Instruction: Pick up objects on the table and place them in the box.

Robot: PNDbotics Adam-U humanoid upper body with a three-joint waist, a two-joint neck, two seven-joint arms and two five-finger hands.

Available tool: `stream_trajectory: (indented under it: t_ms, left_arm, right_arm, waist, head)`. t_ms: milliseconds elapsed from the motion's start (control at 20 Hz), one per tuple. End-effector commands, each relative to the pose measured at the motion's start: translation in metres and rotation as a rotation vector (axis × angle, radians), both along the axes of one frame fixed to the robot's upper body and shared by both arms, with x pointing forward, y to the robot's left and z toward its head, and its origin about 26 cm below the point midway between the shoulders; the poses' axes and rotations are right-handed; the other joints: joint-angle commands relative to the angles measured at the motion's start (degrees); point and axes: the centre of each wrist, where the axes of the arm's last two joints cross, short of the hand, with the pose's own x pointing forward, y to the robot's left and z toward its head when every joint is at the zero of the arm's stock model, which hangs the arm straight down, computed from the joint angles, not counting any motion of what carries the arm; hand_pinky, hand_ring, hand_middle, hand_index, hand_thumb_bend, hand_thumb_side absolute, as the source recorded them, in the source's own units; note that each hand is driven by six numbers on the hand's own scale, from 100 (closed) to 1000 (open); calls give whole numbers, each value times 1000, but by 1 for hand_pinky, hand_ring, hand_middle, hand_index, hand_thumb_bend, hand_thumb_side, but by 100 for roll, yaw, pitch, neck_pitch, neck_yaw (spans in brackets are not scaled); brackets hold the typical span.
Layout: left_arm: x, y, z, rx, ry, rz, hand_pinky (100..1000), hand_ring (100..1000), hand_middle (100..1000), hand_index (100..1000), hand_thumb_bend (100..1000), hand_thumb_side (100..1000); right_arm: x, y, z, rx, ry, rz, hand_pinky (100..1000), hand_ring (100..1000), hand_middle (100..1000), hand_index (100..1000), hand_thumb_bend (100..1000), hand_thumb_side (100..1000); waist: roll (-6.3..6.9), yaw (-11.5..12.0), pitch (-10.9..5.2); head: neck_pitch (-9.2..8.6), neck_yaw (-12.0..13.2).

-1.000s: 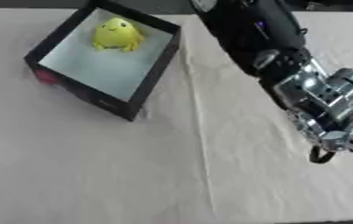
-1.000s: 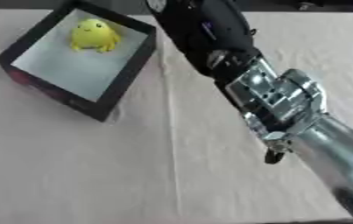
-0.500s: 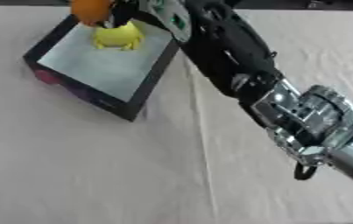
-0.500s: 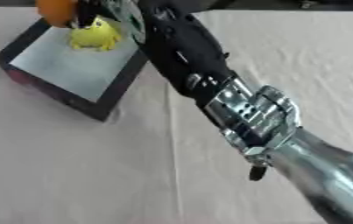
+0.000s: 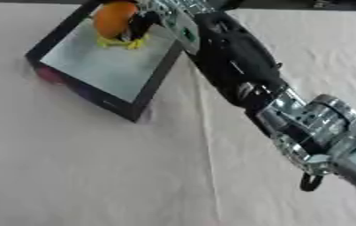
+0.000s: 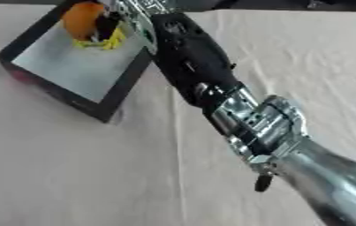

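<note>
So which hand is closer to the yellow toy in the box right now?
The right. The right hand is over the box, holding an orange object just above the yellow toy. The left hand shows in neither view.

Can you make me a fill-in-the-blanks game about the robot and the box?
1. The robot's right hand holds a round thing whose colour is ____.
2. The hand hovers over the black ____.
3. Under the round thing, inside the box, lies a toy whose colour is ____.
4. The box stands on a table covered by a pale ____.

Missing words: orange; box; yellow; cloth
</note>
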Motion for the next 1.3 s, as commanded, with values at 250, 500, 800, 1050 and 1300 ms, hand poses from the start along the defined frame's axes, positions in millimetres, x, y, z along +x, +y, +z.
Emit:
stream_trajectory:
  t_ms: [250,500,800,1050,1300]
  left_arm:
    - [-1,1,9,17,-26,-3,810,579,770,782,445,644]
    - [-1,2,8,18,-23,-4,811,579,770,782,447,642]
    - [-2,2,7,17,-20,0,811,579,769,782,445,642]
    - [-4,7,5,18,-13,23,811,579,770,782,444,642]
    - [-7,12,1,21,-2,47,811,579,770,783,444,642]
  right_arm:
    - [0,-6,17,-41,-15,35,886,871,795,916,524,329]
    - [-1,-10,23,-77,-33,23,913,903,817,939,689,342]
    - [-2,-13,26,-28,-41,26,897,883,801,936,647,348]
    - [-28,-31,68,328,-114,114,839,818,737,900,459,250]
    - [-85,-71,103,708,-90,256,820,810,735,906,257,219]
  waist:
    - [23,-4,-83]
    - [20,-14,-90]
    - [44,-58,-114]
    - [87,-198,-204]
    - [132,-390,-304]
  head:
    - [-39,42]
    - [-31,46]
    - [6,68]
    - [119,172]
    - [149,339]
